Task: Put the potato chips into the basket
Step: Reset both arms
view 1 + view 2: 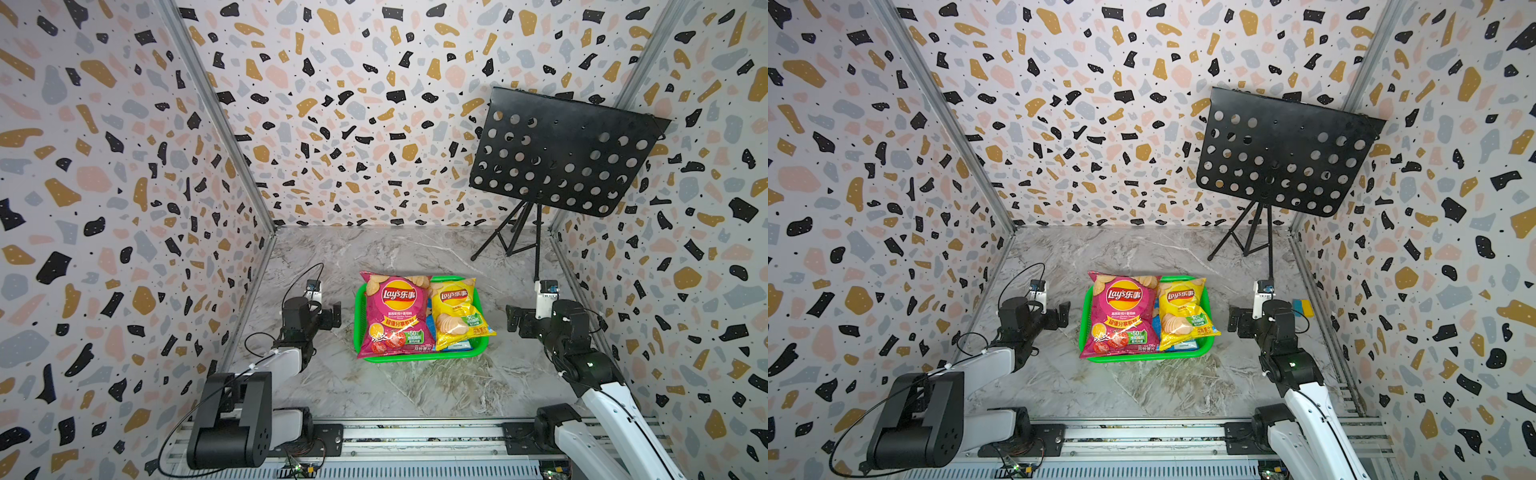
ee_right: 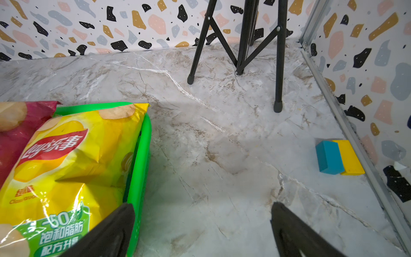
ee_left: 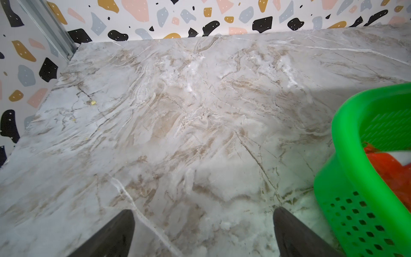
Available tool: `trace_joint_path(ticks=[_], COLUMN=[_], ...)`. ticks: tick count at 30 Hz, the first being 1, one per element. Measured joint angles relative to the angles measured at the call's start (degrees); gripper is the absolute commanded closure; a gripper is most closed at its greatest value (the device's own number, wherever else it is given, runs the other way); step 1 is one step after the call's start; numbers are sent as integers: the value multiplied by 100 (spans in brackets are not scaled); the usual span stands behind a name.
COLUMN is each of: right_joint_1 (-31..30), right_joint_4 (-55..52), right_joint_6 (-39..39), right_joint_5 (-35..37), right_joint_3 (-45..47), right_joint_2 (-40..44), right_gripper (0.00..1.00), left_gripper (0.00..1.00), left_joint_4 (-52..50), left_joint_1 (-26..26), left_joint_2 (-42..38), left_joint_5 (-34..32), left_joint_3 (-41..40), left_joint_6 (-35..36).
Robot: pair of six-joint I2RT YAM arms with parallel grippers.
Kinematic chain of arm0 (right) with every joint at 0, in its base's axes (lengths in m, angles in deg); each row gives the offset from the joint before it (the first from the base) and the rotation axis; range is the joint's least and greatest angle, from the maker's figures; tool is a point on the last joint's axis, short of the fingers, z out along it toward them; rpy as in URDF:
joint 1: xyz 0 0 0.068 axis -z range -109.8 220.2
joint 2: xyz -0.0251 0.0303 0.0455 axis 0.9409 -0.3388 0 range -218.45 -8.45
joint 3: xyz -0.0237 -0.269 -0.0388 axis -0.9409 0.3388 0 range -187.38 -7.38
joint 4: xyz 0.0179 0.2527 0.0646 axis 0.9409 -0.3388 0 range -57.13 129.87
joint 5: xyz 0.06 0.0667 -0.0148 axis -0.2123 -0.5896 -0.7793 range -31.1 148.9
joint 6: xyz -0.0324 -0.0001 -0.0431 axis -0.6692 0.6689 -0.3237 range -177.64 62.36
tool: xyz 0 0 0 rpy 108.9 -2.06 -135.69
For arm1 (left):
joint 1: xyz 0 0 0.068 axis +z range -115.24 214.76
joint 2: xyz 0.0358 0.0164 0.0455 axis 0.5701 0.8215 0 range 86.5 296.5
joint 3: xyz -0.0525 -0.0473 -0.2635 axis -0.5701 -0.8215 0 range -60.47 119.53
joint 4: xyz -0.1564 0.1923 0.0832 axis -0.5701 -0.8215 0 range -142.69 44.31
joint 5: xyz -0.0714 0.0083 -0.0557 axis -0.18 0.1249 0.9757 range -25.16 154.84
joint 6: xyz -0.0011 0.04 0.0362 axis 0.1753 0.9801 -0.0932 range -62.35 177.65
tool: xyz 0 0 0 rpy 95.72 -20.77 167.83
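Observation:
In both top views the green basket point(image 1: 419, 358) point(image 1: 1142, 358) sits mid-table. It holds the potato chips: a large magenta bag point(image 1: 395, 316) beside a yellow bag point(image 1: 457, 316), with a blue bag point(image 1: 457, 345) peeking out underneath. A red bag point(image 3: 387, 171) shows inside the basket point(image 3: 355, 124) in the left wrist view. My left gripper point(image 1: 332, 316) point(image 3: 203, 210) hovers left of the basket, open and empty. On the basket's right side my right gripper point(image 1: 513, 320) point(image 2: 202, 204) is open with nothing in it, one finger near the rim point(image 2: 142, 160) beside the yellow bag point(image 2: 66, 160).
A black perforated music stand point(image 1: 561, 153) stands at the back right, its tripod legs point(image 2: 240, 44) on the marble. A small blue-and-yellow block point(image 2: 338, 156) point(image 1: 1301, 307) lies by the right wall. Patterned walls enclose three sides.

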Motion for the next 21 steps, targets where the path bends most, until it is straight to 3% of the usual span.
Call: trace_joint_path(ticks=[4,10,21], right_joint_1=[0,0,0], right_joint_4=[291,949,2741], right_joint_6=[-188,-505,-1029], right_joint_5=[-7,59,662], right_joint_3=[129,422,922], right_joint_2=[238,136,-1650], right_gripper=[0,0,0], left_gripper=[0,0,0], left_joint_4=[1241,1145,1121], left_joint_1=[-2,-168,-282], left_joint_2=[699,778,774], left_joint_5=[-94,-387,-546], left_joint_3=[-385,-240,-122], left_joint_6=[-146,-144,-74])
